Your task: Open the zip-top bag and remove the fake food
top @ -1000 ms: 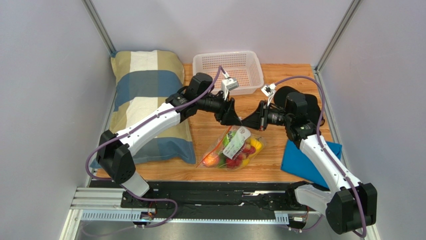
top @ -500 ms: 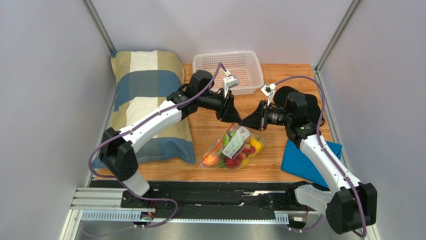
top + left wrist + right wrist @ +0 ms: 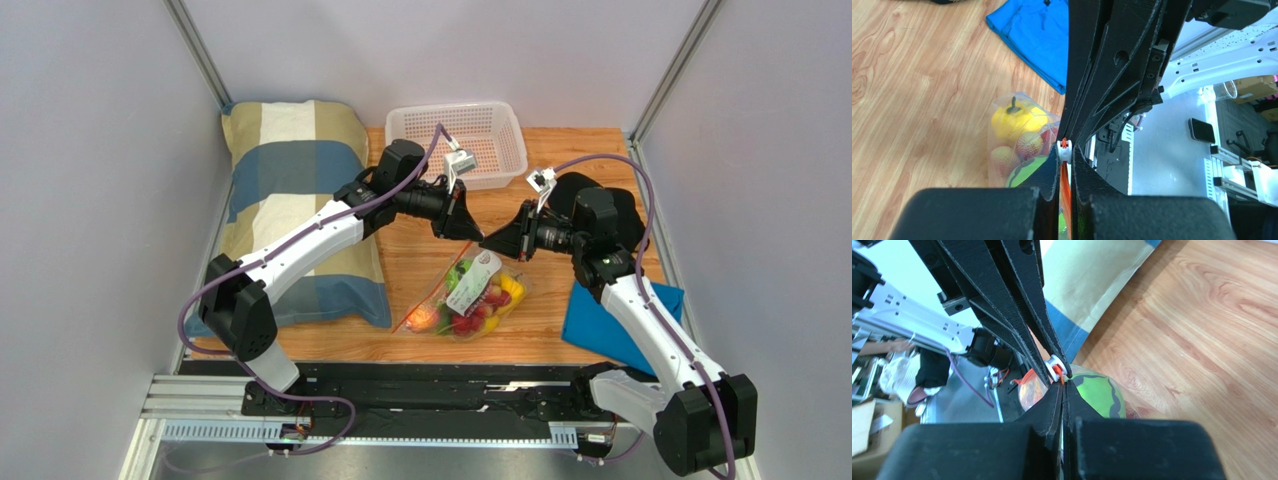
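The zip-top bag (image 3: 470, 292), a clear pouch, lies mid-table with its top corner lifted between both grippers. Inside it is the fake food (image 3: 468, 308): a yellow pepper (image 3: 1014, 118), textured red and peach fruits, and a green striped ball (image 3: 1098, 392). My left gripper (image 3: 1065, 150) is shut on the white zip slider (image 3: 1065, 153), and the red-orange zip strip (image 3: 1065, 192) runs between its fingers. My right gripper (image 3: 1063, 383) faces it tip to tip, shut on the bag's edge right beside the slider (image 3: 1054, 365). From above, the left gripper (image 3: 476, 236) and the right gripper (image 3: 488, 241) meet over the bag.
A white perforated basket (image 3: 458, 140) stands at the back of the wooden table. A checked pillow (image 3: 290, 190) lies on the left under the left arm. A blue cloth (image 3: 612, 322) lies at the right, under the right arm.
My left gripper's jaws have closed onto the zip slider after shifting slightly toward the right gripper. The right gripper has stayed shut on the bag's edge.
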`<state>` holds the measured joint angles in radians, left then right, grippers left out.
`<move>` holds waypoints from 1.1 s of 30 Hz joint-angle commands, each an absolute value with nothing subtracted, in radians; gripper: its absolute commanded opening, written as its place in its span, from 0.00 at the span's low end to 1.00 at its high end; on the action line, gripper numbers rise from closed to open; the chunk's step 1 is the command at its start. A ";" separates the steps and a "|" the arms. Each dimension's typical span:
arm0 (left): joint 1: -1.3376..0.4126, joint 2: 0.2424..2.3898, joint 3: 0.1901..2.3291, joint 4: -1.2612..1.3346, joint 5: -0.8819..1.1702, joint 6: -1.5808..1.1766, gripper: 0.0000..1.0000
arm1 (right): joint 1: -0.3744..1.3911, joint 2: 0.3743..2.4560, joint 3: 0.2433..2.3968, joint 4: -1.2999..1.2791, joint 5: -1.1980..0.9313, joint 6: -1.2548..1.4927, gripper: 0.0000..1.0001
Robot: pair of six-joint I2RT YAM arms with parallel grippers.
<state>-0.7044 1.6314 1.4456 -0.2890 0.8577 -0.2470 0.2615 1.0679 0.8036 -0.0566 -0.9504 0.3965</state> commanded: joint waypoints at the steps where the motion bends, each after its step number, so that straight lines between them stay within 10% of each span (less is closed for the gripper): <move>1: -0.704 1.580 1.408 -0.284 0.845 -0.229 0.00 | 0.265 1.012 0.778 0.064 -0.818 0.451 0.00; 33: -0.773 1.031 0.952 -0.465 0.678 -0.479 0.00 | 0.320 1.423 1.282 -0.396 -0.494 0.360 0.00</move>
